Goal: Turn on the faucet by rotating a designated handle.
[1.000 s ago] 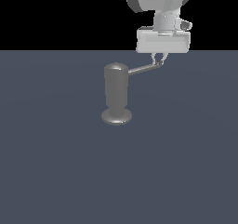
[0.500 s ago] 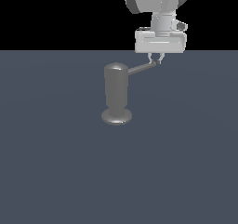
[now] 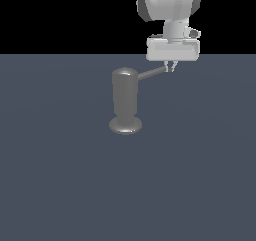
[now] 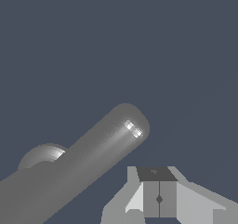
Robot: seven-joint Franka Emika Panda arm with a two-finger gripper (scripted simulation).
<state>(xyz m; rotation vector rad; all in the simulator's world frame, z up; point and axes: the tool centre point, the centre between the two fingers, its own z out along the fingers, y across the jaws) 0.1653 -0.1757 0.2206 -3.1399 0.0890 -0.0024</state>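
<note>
The handle is seen projecting from the upper part of the faucet toward the exterior view's right, rising slightly. The faucet is stood upright on the tabletop. The hand is held just beside the handle's tip, its fingers pressed together on nothing.

We're looking at a flat slate-blue worktop filling the lower scene, and behind it a plain black backdrop across the top of the exterior view.
</note>
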